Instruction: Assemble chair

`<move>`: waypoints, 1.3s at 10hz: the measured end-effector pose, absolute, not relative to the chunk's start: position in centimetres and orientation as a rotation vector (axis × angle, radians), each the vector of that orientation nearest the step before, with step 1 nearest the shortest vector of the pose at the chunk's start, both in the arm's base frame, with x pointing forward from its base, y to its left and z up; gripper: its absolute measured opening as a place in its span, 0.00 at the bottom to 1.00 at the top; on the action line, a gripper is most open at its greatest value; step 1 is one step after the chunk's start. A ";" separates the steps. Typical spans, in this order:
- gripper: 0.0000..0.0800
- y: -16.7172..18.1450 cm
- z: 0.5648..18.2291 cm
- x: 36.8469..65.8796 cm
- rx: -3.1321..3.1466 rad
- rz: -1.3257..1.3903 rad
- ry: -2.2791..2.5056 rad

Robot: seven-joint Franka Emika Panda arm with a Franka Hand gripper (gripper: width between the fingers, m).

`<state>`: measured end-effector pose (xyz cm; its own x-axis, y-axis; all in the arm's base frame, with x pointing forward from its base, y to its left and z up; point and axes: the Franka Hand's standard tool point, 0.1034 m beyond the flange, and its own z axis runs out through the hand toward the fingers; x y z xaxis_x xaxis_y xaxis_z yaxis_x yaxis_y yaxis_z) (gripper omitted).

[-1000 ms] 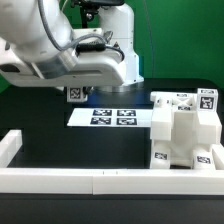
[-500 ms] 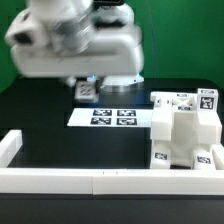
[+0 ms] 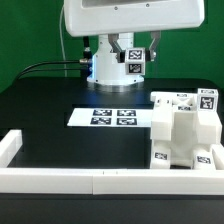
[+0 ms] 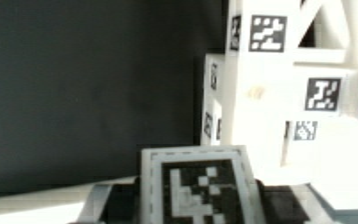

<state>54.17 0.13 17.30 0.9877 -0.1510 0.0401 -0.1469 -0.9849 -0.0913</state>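
Note:
The partly built chair (image 3: 185, 130) stands at the exterior view's right, a blocky white stack of panels with black-and-white tags. My gripper (image 3: 131, 58) hangs high at the back, above and to the left of it. It is shut on a small white tagged chair piece (image 3: 134, 66). In the wrist view that tagged piece (image 4: 201, 186) sits between the grey fingers (image 4: 119, 203), and the chair (image 4: 293, 85) shows beyond it over the black table. The piece is clear of the chair.
The marker board (image 3: 113, 116) lies flat on the black table, left of the chair. Long low white border rails (image 3: 90, 180) run along the front and at the left (image 3: 10, 148). Black cables (image 3: 55, 67) trail at the back left.
The arm has swung from low at the exterior view's left, over the marker board, up and to the right toward the back. The tagged piece has stayed in the gripper.

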 end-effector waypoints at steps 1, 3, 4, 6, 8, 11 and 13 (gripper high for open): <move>0.35 0.0 17.3 54.5 -3.050 -0.168 0.230; 0.35 1.7 16.7 54.3 -3.029 -0.482 0.274; 0.35 2.8 15.8 53.6 -3.009 -0.615 0.292; 0.35 5.0 14.4 53.1 -2.996 -0.648 0.307; 0.35 4.8 14.4 53.1 -3.002 -0.648 0.295; 0.35 5.9 13.4 52.8 -3.008 -0.668 0.275; 0.36 5.7 12.9 53.3 -3.016 -0.666 0.275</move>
<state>53.28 5.70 12.85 0.8921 -0.1814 0.4138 -0.1639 -0.9834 -0.0778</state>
